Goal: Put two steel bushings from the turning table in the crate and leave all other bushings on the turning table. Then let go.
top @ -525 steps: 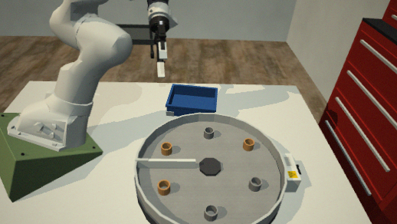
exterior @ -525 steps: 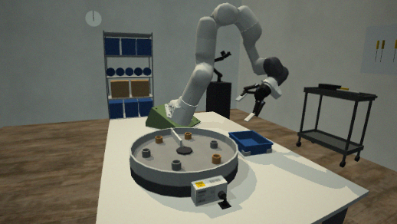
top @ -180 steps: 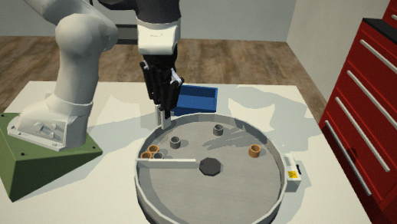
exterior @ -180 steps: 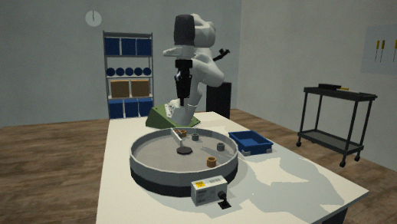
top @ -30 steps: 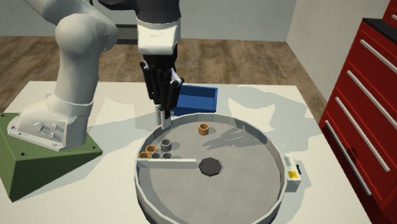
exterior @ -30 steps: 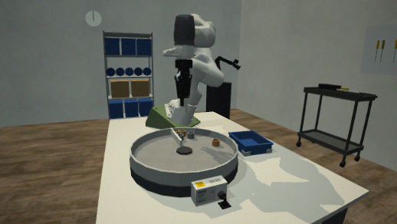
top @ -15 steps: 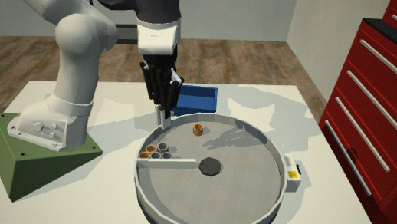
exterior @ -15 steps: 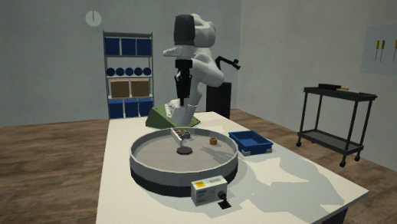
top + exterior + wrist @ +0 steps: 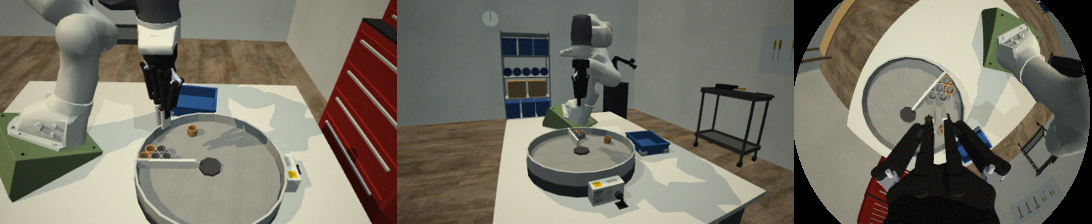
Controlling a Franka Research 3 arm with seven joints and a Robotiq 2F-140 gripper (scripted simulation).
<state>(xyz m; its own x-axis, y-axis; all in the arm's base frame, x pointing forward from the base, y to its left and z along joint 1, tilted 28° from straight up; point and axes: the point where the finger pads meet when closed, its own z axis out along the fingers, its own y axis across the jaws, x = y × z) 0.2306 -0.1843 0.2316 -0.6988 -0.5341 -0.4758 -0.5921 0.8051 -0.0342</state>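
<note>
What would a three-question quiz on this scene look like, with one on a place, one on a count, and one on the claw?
1. Where is the lone orange bushing?
A. in the crate
B. on the turntable, apart from the cluster
C. on the floor

2. How many orange bushings are on the turntable?
A. one
B. three
C. six

3. How is the claw?
A. nearly shut, holding nothing
B. wide open
C. gripping an orange bushing

Answers:
1. B: it stands alone on the grey disc, away from the cluster by the white bar.
2. B: two sit in the cluster beside the grey ones, plus the lone one.
3. A: its fingers stand close together above the turntable's rim with nothing between them; the blue crate lies behind it.
</note>
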